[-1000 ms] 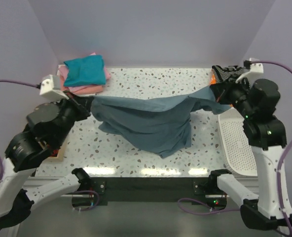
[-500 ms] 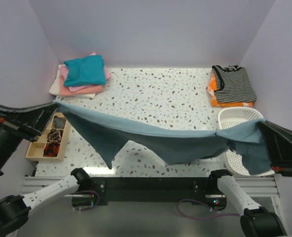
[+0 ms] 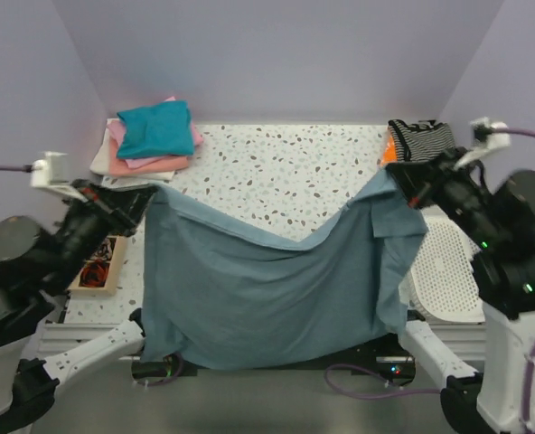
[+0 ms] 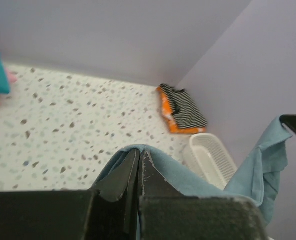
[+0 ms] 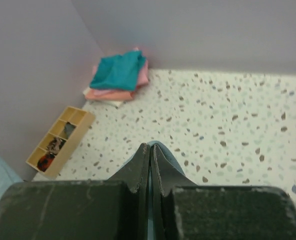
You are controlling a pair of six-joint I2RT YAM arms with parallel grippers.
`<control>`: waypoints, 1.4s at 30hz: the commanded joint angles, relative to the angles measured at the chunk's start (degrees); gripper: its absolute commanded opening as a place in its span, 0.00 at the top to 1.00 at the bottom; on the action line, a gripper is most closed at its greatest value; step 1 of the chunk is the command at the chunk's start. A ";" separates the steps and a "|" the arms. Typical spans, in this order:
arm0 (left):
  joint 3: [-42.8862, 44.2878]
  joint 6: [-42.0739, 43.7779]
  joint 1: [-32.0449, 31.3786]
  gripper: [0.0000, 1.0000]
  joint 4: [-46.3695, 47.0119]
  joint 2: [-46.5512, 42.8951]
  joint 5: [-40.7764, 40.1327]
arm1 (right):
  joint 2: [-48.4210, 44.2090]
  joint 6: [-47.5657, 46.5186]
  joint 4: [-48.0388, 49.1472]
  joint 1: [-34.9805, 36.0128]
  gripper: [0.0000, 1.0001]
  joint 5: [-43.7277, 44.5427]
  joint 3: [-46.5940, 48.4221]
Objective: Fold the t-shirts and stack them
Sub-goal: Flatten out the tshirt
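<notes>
Top external view: the left gripper is clamped tight on one upper corner of the slate-blue t-shirt, and the right gripper is pinched shut on the opposite corner. Between them the shirt's top edge sags, and below them the cloth hangs as a broad sheet that hides the near edge of the table. Beyond the left gripper sits a folded stack: teal t-shirt on top, pink t-shirt under it, white t-shirt lowest. A wooden tray lies beneath the left arm. Just beyond the right gripper lie striped clothes, and a white basket sits below it. Both wrist views show the fingers pressed together with blue cloth at their tips
</notes>
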 commanded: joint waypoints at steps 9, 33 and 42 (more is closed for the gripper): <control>-23.92 -2.14 6.79 1.00 19.75 18.46 -34.37 | 35.58 0.80 25.10 -0.11 1.00 5.49 -12.59; -24.27 7.88 26.43 0.00 43.50 51.45 -21.09 | 68.03 -5.97 22.11 -0.90 0.01 14.64 17.17; -33.75 6.23 23.98 0.02 44.73 42.64 13.52 | 50.07 0.10 21.07 -0.55 0.03 7.58 -10.79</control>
